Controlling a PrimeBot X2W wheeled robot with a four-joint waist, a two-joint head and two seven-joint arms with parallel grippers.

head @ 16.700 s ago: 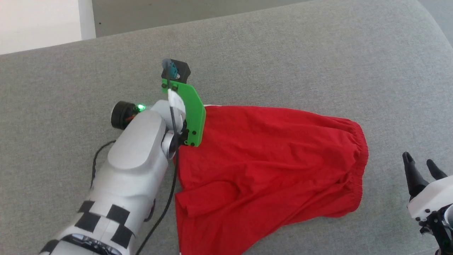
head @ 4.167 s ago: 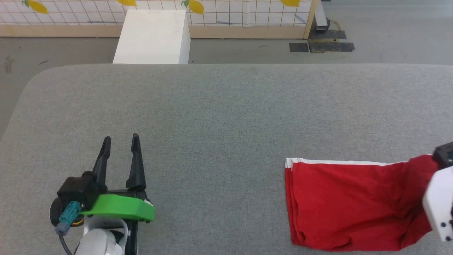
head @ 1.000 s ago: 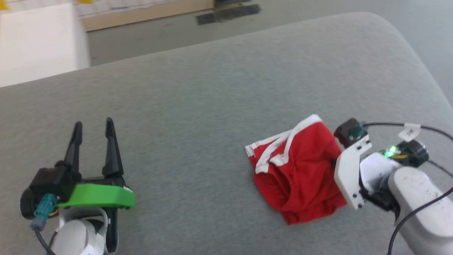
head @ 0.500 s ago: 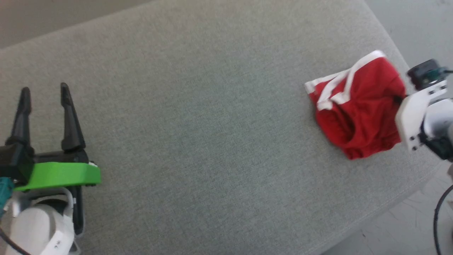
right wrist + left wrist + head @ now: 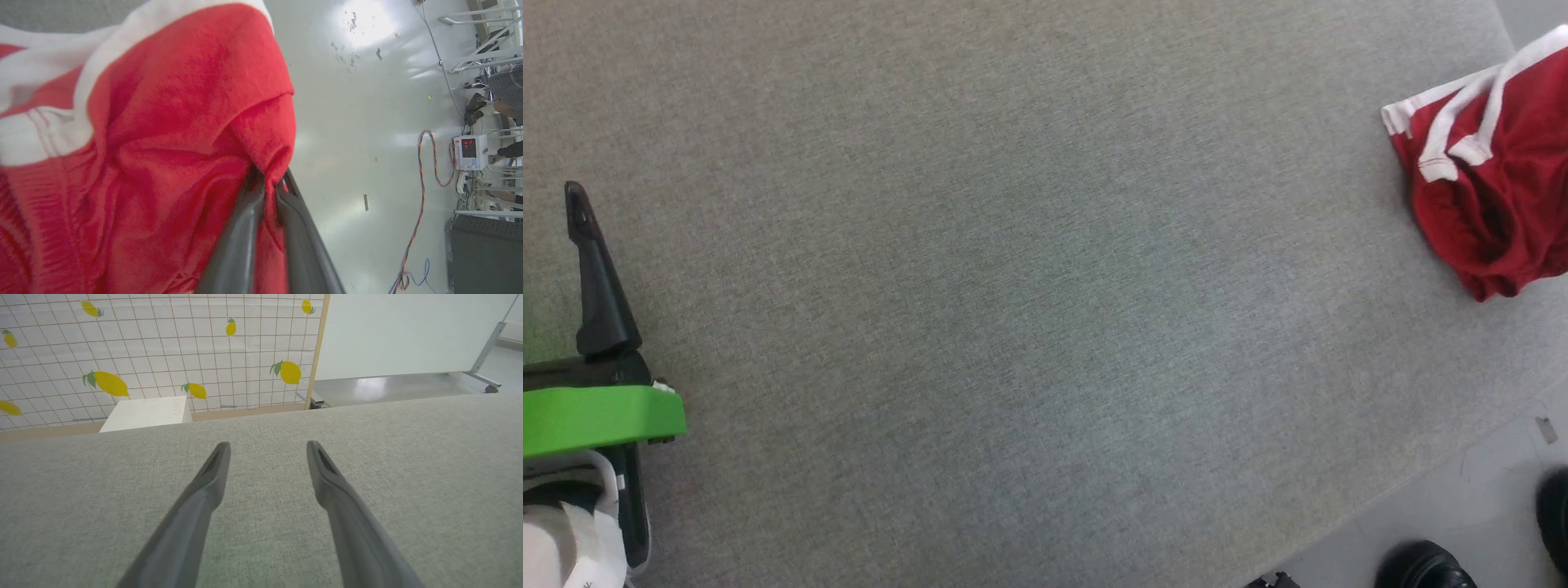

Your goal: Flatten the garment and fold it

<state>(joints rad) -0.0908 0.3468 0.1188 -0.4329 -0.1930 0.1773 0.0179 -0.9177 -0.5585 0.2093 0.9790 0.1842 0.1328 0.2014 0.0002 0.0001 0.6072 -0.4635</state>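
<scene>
The left gripper has two long, dark grey fingers that taper to narrow, slotted tips. At their base is a flat, bright green bracket with rounded corners, mounted on a smooth white wrist shell. The right gripper has the same slim dark fingers, slightly glossy.

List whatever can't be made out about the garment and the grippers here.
Garment: head view's right edge cuts off its far side, so the fold can't be judged.
Right gripper: fingertips buried in red fabric, right wrist view.
Left gripper: one finger cut by head view's left edge.
</scene>
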